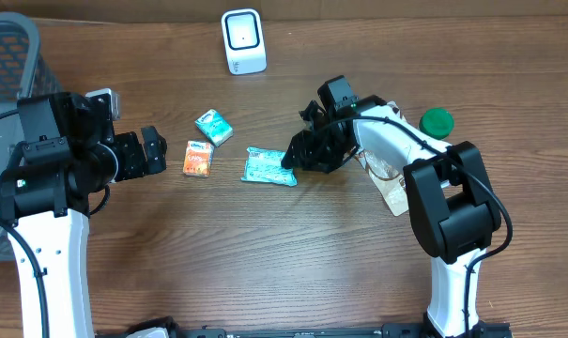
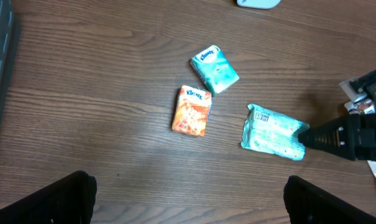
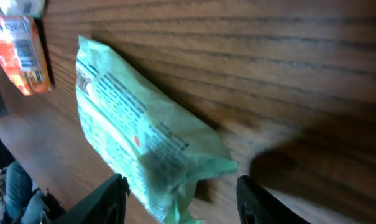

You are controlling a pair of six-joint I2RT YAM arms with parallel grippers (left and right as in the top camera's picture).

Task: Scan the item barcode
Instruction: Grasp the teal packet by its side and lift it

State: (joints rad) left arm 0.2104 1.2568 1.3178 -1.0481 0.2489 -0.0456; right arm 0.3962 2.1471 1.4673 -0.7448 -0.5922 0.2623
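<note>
1. We log a grey basket point(image 1: 2, 56) against the table's far-left edge. The left gripper point(image 1: 158, 152) hangs just right of it, jaws spread wide and holding nothing.
2. An orange tissue pack point(image 1: 198, 158) and a small teal pack point(image 1: 213, 126) lie near each other, not touching. Bare table point(image 1: 265, 263) runs in front of them.
3. The white scanner point(image 1: 243, 40) stands at the back edge, well apart from the packs.
4. The teal packet point(image 1: 268, 166) lies flat mid-table. Its crimped right end sits between the parted jaws of the right gripper point(image 1: 288, 161), unpinched.
5. A green lid point(image 1: 437, 120) sits near the right edge.
</note>
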